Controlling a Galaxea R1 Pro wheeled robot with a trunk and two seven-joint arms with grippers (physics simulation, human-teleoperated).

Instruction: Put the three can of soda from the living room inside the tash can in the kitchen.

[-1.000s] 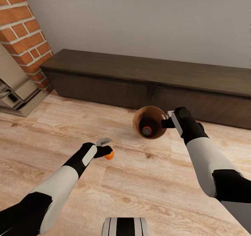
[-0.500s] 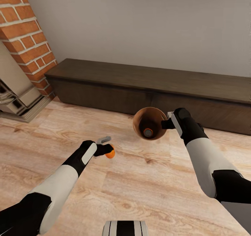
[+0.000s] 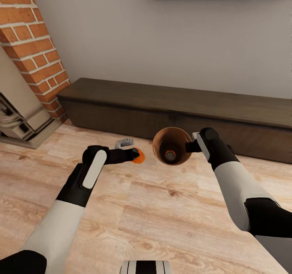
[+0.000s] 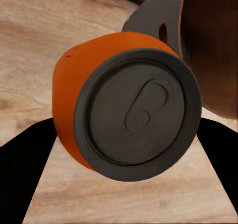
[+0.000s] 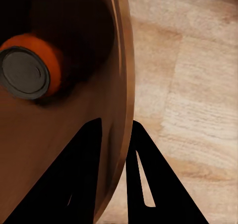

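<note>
While my left gripper (image 3: 136,155) clamps an orange soda can (image 3: 139,156) across its side wall just beside the copper-brown trash can (image 3: 160,143), I judge the can light, stiff but dentable, and slick on its round body, so a firm mid-body hold suits it. My right gripper (image 3: 191,145) pinches the trash can's thin rim, one finger inside and one outside; with another orange can (image 5: 30,70) already lying inside, I expect that one-sided hold to let it tilt.
</note>
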